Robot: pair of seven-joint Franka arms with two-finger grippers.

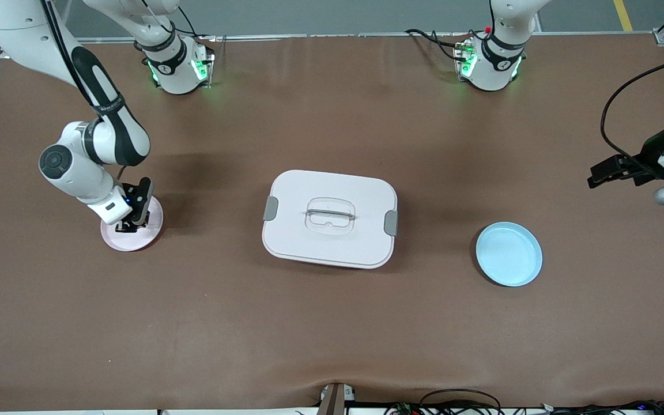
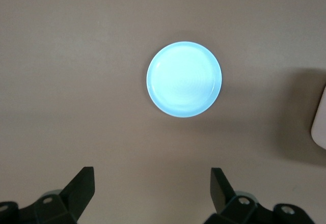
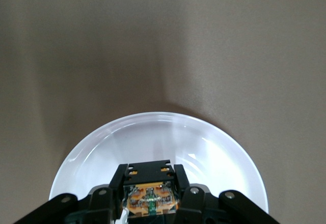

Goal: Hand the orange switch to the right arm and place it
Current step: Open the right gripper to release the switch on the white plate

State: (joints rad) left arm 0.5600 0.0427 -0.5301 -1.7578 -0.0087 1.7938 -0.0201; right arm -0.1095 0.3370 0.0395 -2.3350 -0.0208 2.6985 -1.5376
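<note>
Nearest the camera, blue plate (image 1: pixel 509 254) is sitting bare under the left gripper (image 2: pixel 150 188), gaping wide, while the right gripper (image 3: pixel 151 196) is pinching the orange switch (image 3: pixel 151 200) over the pink plate (image 1: pixel 150 229), risking a bounce if released high.

White jointed arms (image 1: pixel 93 153) with black bands, green-lit bases (image 1: pixel 177 69), black cables.

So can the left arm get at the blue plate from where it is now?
Probably yes. The left hand hangs open in the air at its own end of the table, the blue plate lies bare, and nothing stands between them.
</note>
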